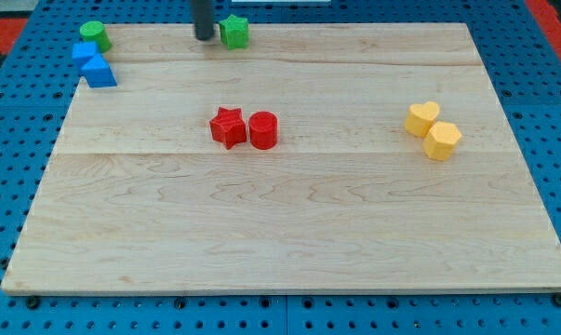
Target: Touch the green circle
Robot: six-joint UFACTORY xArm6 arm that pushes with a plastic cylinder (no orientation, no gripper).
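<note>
Wood fills most of the view: a pale rectangular wooden board (289, 233) made of long planks, lying on a blue perforated base (540, 56) that shows around every edge. A patch of red flooring shows at the view's top corners.

The green circle, a short round green cylinder block (94, 35), sits at the board's top left corner, upright with its flat face up. Just below it, touching or nearly so, are 2 blue blocks: a blue cube-like block (84, 53) and a blue triangular block (100, 72).

My tip (204, 38), the lower end of a straight dark rod, rests at the board's top edge, well to the right of the green circle and just left of a green star-shaped block (233, 32). The rod has no pincer, so there is nothing to open or close.

Near the centre, a red star block (228, 127) touches a red cylinder block (263, 130). At the right, a yellow heart-shaped block (422, 118) touches a yellow hexagonal block (442, 140).
</note>
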